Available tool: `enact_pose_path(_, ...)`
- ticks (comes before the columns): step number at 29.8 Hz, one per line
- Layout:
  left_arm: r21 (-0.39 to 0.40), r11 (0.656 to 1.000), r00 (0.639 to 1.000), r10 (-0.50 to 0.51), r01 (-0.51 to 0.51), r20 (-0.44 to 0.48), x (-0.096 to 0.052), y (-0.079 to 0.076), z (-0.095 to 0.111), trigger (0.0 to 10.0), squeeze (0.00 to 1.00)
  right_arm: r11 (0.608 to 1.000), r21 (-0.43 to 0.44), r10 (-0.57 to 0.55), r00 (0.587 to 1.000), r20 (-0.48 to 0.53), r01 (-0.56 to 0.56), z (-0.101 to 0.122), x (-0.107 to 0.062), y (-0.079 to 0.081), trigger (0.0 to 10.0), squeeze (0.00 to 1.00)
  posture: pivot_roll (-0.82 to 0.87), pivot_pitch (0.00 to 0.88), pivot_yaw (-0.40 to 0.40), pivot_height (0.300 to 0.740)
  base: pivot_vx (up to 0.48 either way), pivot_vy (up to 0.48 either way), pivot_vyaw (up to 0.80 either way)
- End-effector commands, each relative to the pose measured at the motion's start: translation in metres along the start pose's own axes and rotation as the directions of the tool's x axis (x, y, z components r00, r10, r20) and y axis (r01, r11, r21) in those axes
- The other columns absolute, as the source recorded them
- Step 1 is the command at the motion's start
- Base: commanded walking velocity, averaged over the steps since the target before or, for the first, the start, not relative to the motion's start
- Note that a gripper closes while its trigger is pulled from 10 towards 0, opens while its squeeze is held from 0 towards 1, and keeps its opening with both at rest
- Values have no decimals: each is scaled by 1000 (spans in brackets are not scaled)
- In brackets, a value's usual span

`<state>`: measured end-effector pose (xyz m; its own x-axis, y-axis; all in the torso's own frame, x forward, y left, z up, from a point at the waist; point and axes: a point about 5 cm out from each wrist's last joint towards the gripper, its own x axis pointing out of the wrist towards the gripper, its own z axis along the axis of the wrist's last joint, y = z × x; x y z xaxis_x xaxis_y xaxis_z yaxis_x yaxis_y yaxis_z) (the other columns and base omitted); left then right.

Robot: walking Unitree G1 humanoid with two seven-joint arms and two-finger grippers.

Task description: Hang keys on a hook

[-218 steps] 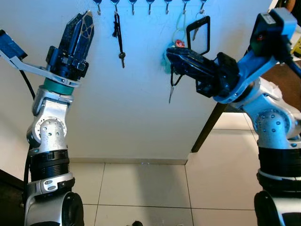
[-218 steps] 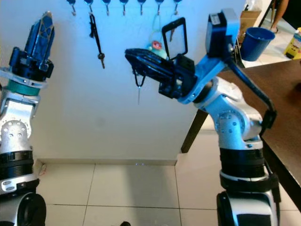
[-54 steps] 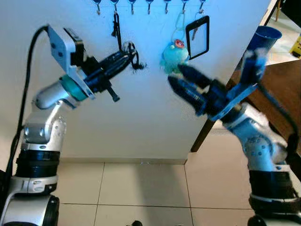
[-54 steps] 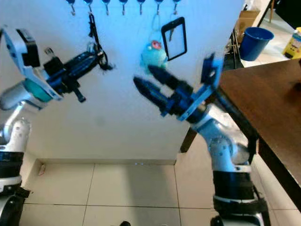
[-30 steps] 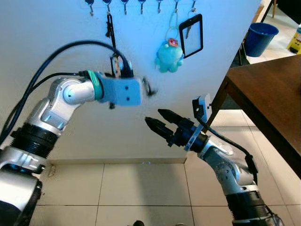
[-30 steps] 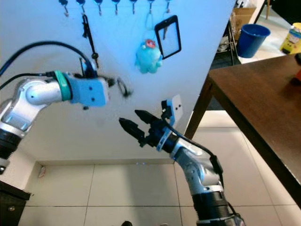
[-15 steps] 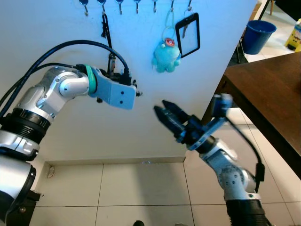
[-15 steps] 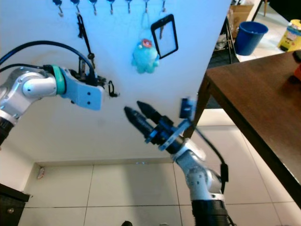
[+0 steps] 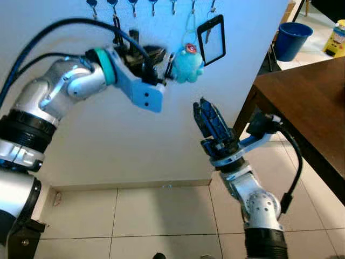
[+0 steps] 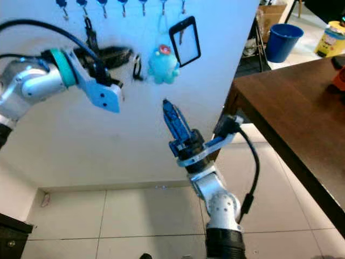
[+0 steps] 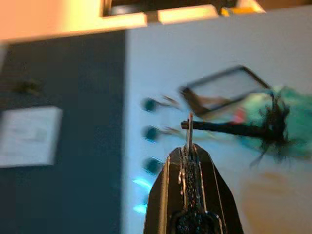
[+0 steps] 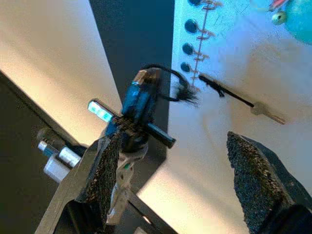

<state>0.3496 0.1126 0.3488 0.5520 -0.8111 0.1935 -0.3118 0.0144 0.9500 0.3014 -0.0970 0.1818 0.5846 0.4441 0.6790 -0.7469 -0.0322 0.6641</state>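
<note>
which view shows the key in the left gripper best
The left wrist view: the key stands up, pinched between the shut fingers of the left gripper. The eye views show just its dark ring and cord beside the teal plush.

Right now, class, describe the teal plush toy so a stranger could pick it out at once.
Find the white wall with its row of hooks along the top. The teal plush toy hangs on a loop under them, beside the black-framed tag. It alone is soft, round and teal, with a red spot on top.

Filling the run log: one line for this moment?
left end effector: shut on key, raised near hooks | right end effector: open, idle, lower
</note>
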Motion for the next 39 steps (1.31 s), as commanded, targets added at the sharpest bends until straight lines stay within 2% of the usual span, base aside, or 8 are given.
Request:
enact_pose_path(1, 46, 998, 999, 34, -35, 34, -1, 8, 3, 10000, 0, 999, 46, -12, 1000, 25, 10, -3, -1, -3, 10000, 0, -78, 72, 92, 740, 0, 0, 0)
enact_pose_path(5, 60, 996, 996, 60, -64, 73, 1, 12, 8, 10000, 0, 998, 59, -8, 1000, 26, 7, -6, 0, -3, 10000, 0, -70, 75, 97, 740, 0, 0, 0)
enact_pose_path(11, 62, 995, 987, 66, -75, 146, 6, 7, 18, 10000, 0, 994, 80, 66, 997, 34, -69, -4, 4, 7, 10000, 0, -69, 75, 96, 740, 0, 0, 0)
enact_pose_path(13, 60, 996, 986, 55, -65, 155, 7, 1, 19, 10000, 0, 989, 58, 132, 990, 43, -135, 5, 6, 16, 10000, 0, -73, 74, 99, 740, 0, 0, 0)
enact_pose_path(18, 51, 997, 985, 50, -60, 168, 8, -3, 22, 10000, 0, 985, 30, 170, 984, 51, -171, 15, 12, 22, 10000, 0, -73, 75, 100, 740, 0, 0, 0)
enact_pose_path(20, 40, 997, 981, 55, -64, 187, 9, -5, 26, 10000, 0, 982, 0, 190, 980, 63, -190, 24, 20, 27, 10000, 0, -75, 76, 100, 740, 0, 0, 0)
enact_pose_path(35, 26, 997, 975, 59, -66, 213, 10, -7, 30, 10000, 0, 978, -50, 205, 977, 62, -203, 32, 34, 32, 10000, 0, -69, 72, 95, 740, 0, 0, 0)
enact_pose_path(39, 31, 997, 972, 67, -76, 224, 11, -5, 32, 10000, 0, 976, -97, 201, 979, 32, -198, 37, 34, 33, 10000, 0, -68, 68, 92, 740, 0, 0, 0)
